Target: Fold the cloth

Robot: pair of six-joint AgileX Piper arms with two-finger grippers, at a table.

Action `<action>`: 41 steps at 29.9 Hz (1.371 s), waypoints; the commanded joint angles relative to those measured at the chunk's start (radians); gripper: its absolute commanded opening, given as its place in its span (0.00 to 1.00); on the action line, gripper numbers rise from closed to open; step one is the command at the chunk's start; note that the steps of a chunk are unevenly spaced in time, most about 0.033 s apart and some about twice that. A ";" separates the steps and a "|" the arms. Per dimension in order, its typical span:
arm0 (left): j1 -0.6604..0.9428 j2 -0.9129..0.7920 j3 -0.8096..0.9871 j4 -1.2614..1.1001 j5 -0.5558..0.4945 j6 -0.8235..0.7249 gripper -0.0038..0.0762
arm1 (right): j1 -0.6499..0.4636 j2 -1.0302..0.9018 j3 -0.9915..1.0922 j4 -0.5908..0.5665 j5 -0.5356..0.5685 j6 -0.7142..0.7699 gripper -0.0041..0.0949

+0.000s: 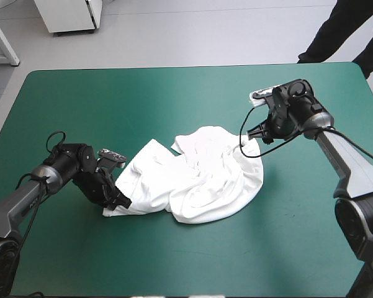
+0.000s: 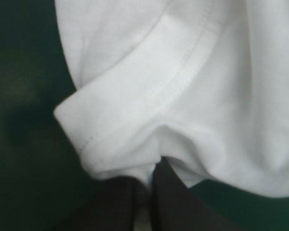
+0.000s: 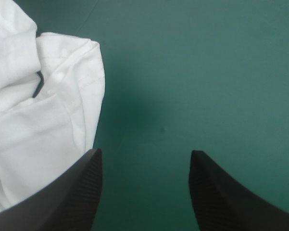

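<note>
We see the T-shirt [image 1: 198, 177] lying as a crumpled white heap on the teal-green cover [image 1: 80, 105], about midway between the table's left and right edges and a little nearer the near edge than the far one. It is not spread flat. Ridges and creases run across it, and one flatter lobe reaches out toward the left arm.

At the tip of that lobe sits the left gripper [image 1: 115, 202], low against the table. In its wrist view the T-shirt [image 2: 182, 86] fills most of what lies ahead. A stitched hem [image 2: 173, 72] curves across it, and a folded corner juts out over the cover [image 2: 24, 120]. The left gripper [image 2: 151, 171] has its black fingers [image 2: 173, 202] all but closed, with the edge of the fabric pinched between them.

The right gripper [image 1: 259, 133] is at the heap's far right side. In its wrist view the right gripper [image 3: 145, 153] has its fingers [image 3: 231, 192] spread wide, with only bare cover [image 3: 207, 72] between them, so it holds nothing. The T-shirt [image 3: 33, 110] lies just beside one finger. We cannot tell whether that finger touches it.

The two grippers are well apart, with the heap between them.
</note>
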 commanded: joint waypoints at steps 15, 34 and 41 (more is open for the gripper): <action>-0.010 -0.009 -0.012 -0.110 -0.032 0.051 0.02 | -0.025 0.120 -0.060 0.280 -0.028 -0.143 0.57; -0.010 -0.100 -0.126 -0.051 0.128 0.051 0.02 | -0.003 0.119 -0.061 0.211 0.028 -0.148 0.03; -0.010 -0.344 -0.262 0.154 0.289 -0.036 0.02 | -0.110 -0.093 -0.160 0.202 0.105 -0.119 0.03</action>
